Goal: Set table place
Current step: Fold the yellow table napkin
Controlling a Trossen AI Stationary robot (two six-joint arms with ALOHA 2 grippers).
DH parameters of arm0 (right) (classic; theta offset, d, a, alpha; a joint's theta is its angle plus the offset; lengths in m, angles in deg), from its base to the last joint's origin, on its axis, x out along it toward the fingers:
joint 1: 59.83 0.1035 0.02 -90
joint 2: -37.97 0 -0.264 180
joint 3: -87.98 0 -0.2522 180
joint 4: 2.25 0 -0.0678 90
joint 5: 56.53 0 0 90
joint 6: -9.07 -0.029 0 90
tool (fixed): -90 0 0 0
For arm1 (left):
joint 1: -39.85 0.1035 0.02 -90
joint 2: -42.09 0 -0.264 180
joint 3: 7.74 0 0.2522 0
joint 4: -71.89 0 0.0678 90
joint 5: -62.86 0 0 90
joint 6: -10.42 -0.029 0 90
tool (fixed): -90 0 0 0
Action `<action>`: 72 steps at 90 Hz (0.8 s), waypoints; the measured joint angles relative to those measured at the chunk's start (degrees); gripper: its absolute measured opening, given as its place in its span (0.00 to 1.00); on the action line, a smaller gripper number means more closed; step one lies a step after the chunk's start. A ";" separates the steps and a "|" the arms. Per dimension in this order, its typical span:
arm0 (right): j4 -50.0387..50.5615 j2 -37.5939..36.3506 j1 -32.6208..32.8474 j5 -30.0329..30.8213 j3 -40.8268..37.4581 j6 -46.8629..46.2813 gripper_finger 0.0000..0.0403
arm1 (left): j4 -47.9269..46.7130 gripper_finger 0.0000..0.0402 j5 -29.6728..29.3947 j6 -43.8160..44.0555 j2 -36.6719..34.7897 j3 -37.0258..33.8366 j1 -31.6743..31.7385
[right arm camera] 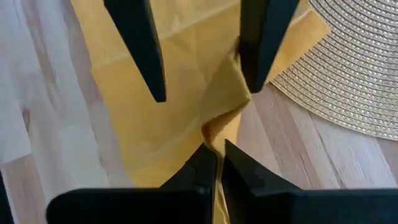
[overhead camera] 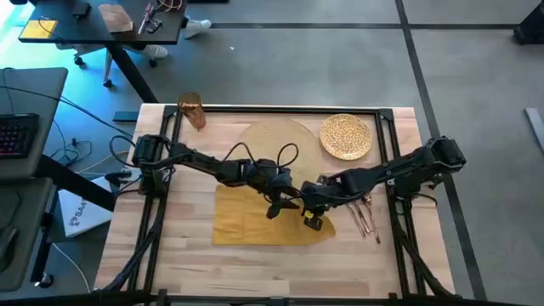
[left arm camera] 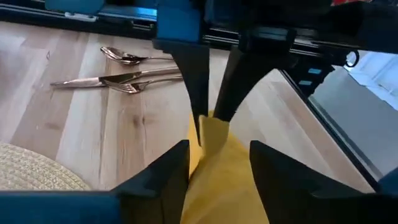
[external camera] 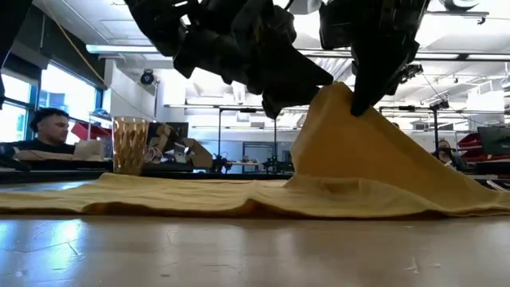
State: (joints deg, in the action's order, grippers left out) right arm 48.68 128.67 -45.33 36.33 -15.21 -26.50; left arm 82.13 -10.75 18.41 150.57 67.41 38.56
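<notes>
Napkin [right arm camera: 186, 93] pinched in right gripper [right arm camera: 214, 152].

We grip the napkin corner

Our right gripper [right arm camera: 216, 155] pinches the yellow napkin [right arm camera: 168, 81] on the table [right arm camera: 37, 143], beside the woven placemat [right arm camera: 348, 74].

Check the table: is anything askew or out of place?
The napkin lies spread open, overlapping the placemat, one corner tented up, pinched in the right claw. Cutlery sits in a loose pile by the right edge.
</notes>
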 joint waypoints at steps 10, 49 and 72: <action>-0.28 0.00 0.00 0.00 0.00 0.02 0.00 | 0.32 0.35 -1.15 0.32 0.00 0.00 0.06; -1.94 0.00 0.00 -0.04 0.00 -0.12 0.00 | 0.19 0.26 -0.95 0.24 1.07 1.80 -0.71; -1.91 0.00 0.00 -0.04 0.00 -0.44 0.00 | -3.60 0.04 2.21 -0.64 1.07 3.44 -0.60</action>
State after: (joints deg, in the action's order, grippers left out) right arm 46.77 128.67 -45.33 36.28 -15.21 -26.94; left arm 78.53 -8.54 17.77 151.64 70.85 37.96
